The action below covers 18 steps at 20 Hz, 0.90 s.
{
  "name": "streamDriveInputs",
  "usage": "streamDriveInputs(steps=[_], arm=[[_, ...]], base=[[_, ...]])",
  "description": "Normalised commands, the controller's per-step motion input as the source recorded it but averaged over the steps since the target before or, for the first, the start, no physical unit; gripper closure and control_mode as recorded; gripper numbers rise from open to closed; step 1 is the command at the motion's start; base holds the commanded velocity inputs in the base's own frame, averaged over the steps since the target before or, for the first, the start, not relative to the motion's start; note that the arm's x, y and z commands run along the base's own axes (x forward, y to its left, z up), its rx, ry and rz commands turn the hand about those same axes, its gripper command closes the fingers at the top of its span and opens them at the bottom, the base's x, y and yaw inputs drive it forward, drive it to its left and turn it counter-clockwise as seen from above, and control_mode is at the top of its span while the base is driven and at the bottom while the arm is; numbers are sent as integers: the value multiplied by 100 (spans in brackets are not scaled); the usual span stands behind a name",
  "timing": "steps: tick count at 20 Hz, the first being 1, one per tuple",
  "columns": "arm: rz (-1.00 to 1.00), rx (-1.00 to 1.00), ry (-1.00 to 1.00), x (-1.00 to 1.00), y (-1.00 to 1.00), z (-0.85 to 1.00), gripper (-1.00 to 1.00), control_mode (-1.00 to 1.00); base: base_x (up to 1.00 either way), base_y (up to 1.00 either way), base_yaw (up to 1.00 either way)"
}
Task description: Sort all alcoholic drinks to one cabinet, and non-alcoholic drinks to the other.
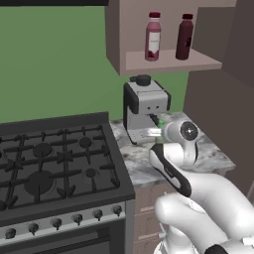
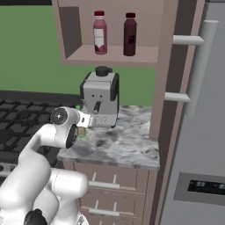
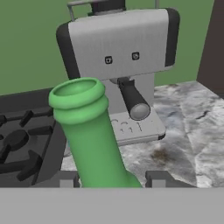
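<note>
You've got the green bottle (image 3: 89, 131) pinched around its body between the jaws of the gripper (image 3: 109, 179), just above the marble worktop (image 3: 192, 131) before the coffee machine (image 3: 118, 48) — pink bottle (image 1: 153, 36) and maroon bottle (image 1: 184, 36) stand on the open cabinet shelf (image 1: 168, 62).

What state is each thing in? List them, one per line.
Green bottle: held between the pincer fingers, neck tilted.
Pink bottle: upright on the cabinet shelf.
Maroon bottle: upright on the same shelf, beside the pink one.
Espresso machine: upright on the marble counter.
</note>
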Motion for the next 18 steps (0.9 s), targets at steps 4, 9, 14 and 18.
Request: streamDriveInputs(steps=[4,9,14,18], arm=[[0,0,0,-29,-2,20,100,-100],[0,0,0,-27,-2,20,100,-100],[0,0,0,-25,-2,20,100,-100],[0,0,0,-24,-2,19,100,-100]], base=[[0,0,0],[0,0,0],[0,0,0],[0,0,0]])
